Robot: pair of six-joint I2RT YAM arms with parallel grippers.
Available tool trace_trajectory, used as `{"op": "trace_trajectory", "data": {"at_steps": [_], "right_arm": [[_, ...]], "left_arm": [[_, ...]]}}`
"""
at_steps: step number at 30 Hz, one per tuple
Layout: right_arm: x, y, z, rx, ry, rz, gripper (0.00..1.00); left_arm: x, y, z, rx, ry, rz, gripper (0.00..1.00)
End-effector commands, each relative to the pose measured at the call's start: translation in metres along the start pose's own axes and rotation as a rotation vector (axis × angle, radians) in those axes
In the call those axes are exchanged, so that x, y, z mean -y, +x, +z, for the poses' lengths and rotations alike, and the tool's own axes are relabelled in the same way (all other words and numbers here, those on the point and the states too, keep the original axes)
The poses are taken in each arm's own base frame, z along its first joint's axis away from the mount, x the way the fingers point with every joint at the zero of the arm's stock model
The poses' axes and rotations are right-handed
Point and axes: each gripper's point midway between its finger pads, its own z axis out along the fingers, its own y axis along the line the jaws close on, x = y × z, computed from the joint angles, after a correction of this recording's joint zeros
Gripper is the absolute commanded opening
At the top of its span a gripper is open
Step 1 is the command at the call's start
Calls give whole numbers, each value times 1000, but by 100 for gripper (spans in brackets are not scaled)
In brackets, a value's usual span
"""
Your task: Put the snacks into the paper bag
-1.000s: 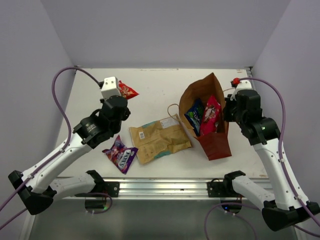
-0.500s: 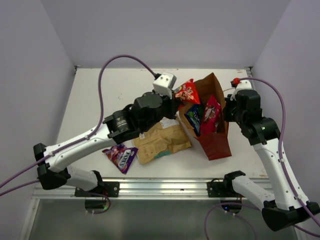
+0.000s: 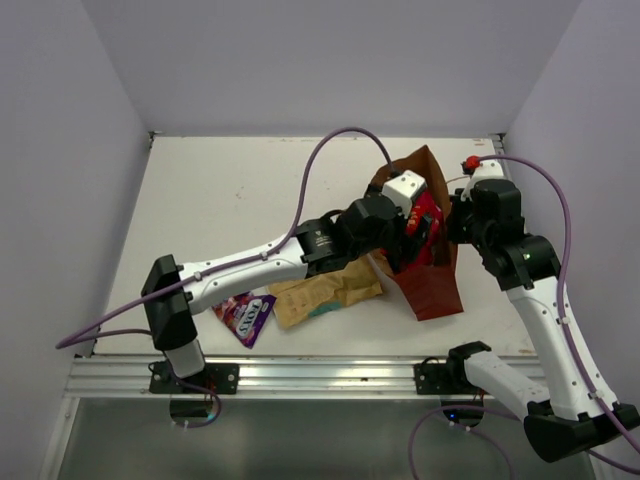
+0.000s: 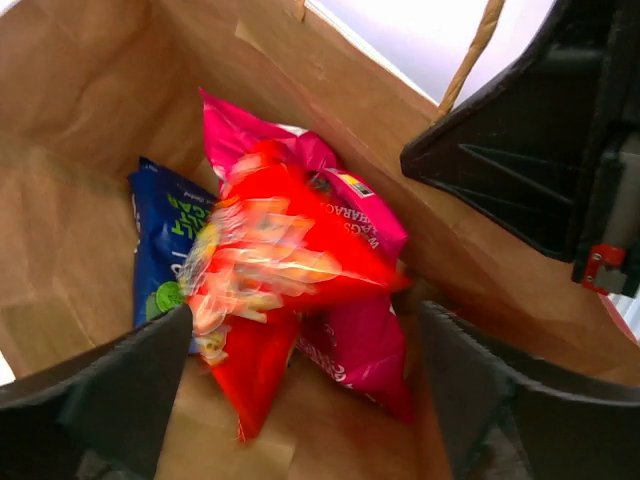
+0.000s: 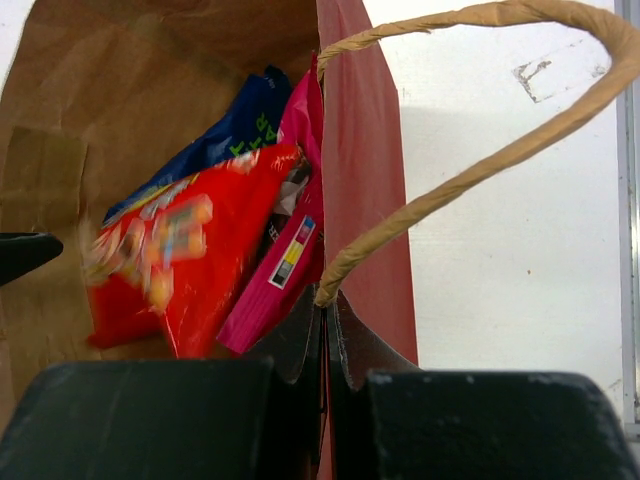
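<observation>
Snacks outside the paper bag [image 3: 432,290] first: the purple FOX'S packet [image 3: 243,315] lies flat on the table [image 3: 220,190], well off to the bag's left. The tan kraft pouch [image 3: 325,290] lies between that packet and the bag, its right end just beside the bag's left wall.

On to the bag itself, mouth gaping. The right gripper [image 5: 322,372] is at the bag's right rim, jaws pinched tight on the paper wall, right where the string handle [image 5: 480,150] loops out. The left gripper [image 4: 305,330] is in over the bag's mouth, jaws spread wide and gripping nothing.

Deeper in the bag, past those open fingers, the red-orange packet [image 4: 260,290] shows up blurred, lying over the pink-and-white packet [image 4: 355,345]. The blue-and-white packet [image 4: 158,235] sits beside them, towards the bag's left inner wall. That makes three packets inside the bag and two on the table to its left.
</observation>
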Motion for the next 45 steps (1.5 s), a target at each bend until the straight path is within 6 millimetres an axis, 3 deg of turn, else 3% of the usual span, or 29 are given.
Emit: {"op": "trace_trajectory", "data": {"at_steps": [1, 4, 6, 7, 9, 10, 11, 12, 13, 14, 15, 17, 18, 20, 25, 29, 33, 35, 43, 44, 45], "right_arm": [[-3, -9, -3, 33, -19, -11, 0], [-3, -8, -2, 32, -20, -12, 0], [-4, -8, -2, 31, -23, -11, 0], [-3, -8, -2, 30, -22, -13, 0], [-3, -9, -3, 32, -20, -12, 0], [-3, -9, -3, 33, -20, -14, 0], [-3, -9, -3, 30, -20, -14, 0], [-3, -10, -4, 34, -21, -13, 0], [-3, -10, -4, 36, -22, -13, 0], [-3, -10, -4, 34, -24, -14, 0], [-4, -9, -2, 31, -25, -14, 0], [-5, -9, -1, 29, -28, -13, 0], [-5, -8, 0, 26, -29, -13, 0], [-6, -9, -1, 27, -32, -13, 0], [-6, -10, -5, 38, -38, -10, 0], [-7, -10, -7, 41, -47, -9, 0], [-8, -9, -8, 43, -58, -9, 0], [-9, -9, -8, 45, -60, -8, 0], [-10, -10, -11, 54, -71, -7, 0], [-10, -11, -11, 55, -70, -7, 0], [-10, -10, -12, 55, -70, -5, 0]], "left_arm": [[12, -43, -7, 126, 35, 19, 100], [4, -55, -24, 188, 13, 14, 100], [-5, -68, -49, 240, -7, -4, 100], [-18, -90, -76, 313, -62, -41, 100], [-44, -80, -96, 330, -172, -118, 100], [-77, -80, -126, 365, -322, -173, 100], [-97, -52, -131, 326, -412, -189, 100], [-111, -36, -139, 323, -474, -273, 100], [-131, -15, -158, 293, -562, -282, 100], [-142, 19, -158, 233, -611, -279, 100], [-147, 37, -159, 222, -641, -367, 100], [-167, 95, -170, 87, -753, -354, 100], [-170, 111, -171, 76, -785, -426, 100], [-179, 154, -175, -36, -842, -396, 100], [-191, 217, -180, -223, -986, -363, 100], [-197, 249, -196, -327, -1103, -376, 100], [-196, 268, -198, -332, -1079, -439, 100], [-200, 281, -209, -347, -1090, -457, 100], [-206, 306, -215, -393, -1116, -446, 100], [-206, 306, -213, -390, -1112, -441, 97], [-206, 307, -213, -394, -1109, -434, 84]]}}
